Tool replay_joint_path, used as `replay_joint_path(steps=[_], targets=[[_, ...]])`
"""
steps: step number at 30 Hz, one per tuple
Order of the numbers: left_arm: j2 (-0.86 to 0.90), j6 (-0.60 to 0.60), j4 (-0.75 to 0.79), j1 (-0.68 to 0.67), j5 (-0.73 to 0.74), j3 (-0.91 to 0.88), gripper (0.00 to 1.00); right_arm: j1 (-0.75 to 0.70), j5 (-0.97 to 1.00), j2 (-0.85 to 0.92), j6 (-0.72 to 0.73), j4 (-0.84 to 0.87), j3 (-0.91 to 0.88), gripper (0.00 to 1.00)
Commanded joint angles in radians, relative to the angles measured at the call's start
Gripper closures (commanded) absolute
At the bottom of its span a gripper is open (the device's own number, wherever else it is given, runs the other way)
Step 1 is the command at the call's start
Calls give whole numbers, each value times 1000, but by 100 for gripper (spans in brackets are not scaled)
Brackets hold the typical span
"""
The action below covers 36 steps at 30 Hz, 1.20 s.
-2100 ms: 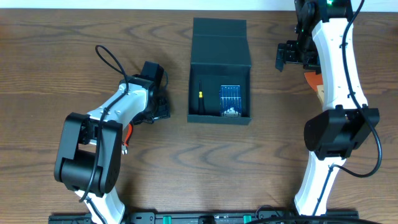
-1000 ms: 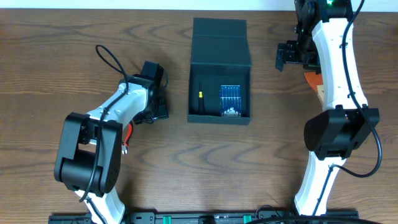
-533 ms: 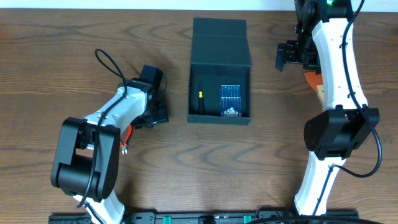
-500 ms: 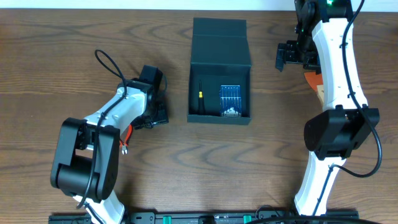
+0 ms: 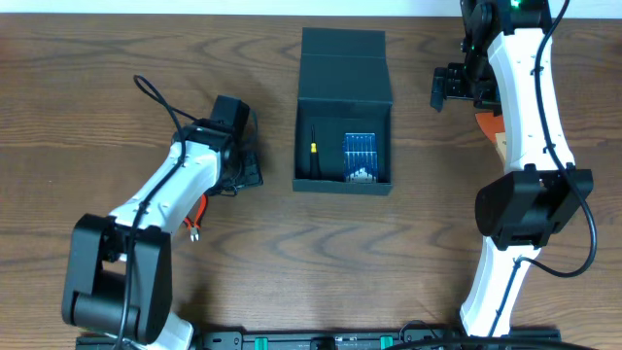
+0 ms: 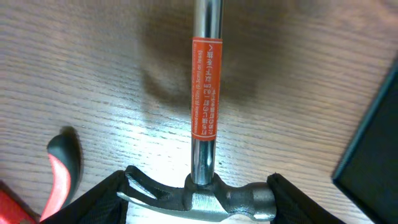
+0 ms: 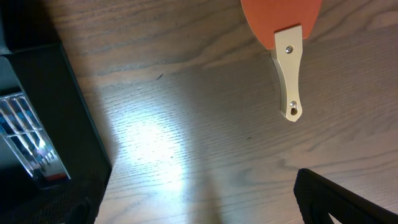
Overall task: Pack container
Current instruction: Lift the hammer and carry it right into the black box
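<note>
The container (image 5: pixel 342 183) is a dark square box at the table's middle, its flap lid (image 5: pixel 345 63) lying open at the back. Inside lie a blue bit case (image 5: pixel 360 156) and a thin tool with a yellow band (image 5: pixel 314 154). My left gripper (image 6: pixel 198 199) is shut on the steel head of a hammer (image 6: pixel 205 93), whose shaft carries an orange label. In the overhead view this gripper (image 5: pixel 241 160) sits just left of the container. My right gripper (image 5: pixel 449 87) stands open over bare wood, right of the lid.
Red-handled pliers (image 5: pixel 197 212) lie on the table under the left arm, also seen in the left wrist view as pliers (image 6: pixel 62 168). An orange scraper with a pale wooden handle (image 7: pixel 289 74) lies right of the container, beside the right arm (image 5: pixel 525 117).
The left arm has swung, its elbow and base link moving left and toward the front. Its gripper has stayed beside the container's left wall, still holding the hammer. The right arm has not moved.
</note>
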Motion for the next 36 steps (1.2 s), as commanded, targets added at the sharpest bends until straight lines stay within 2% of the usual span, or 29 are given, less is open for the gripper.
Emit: replay_joint_path(steps=[1, 8, 19, 28, 36], targets=[[-50, 6, -3, 1, 9, -1, 39, 4, 3, 4, -9, 2, 14, 1], [-145, 72, -19, 1, 10, 10, 39, 4, 2, 4, -9, 2, 14, 1], [-203, 161, -108, -37, 43, 176, 39, 4, 2, 4, -9, 2, 14, 1], [-203, 288, -105, -140, 63, 284, 40, 4, 3, 4, -9, 2, 14, 1], [-202, 418, -84, -245, 63, 293, 41, 4, 3, 4, -9, 2, 14, 1]])
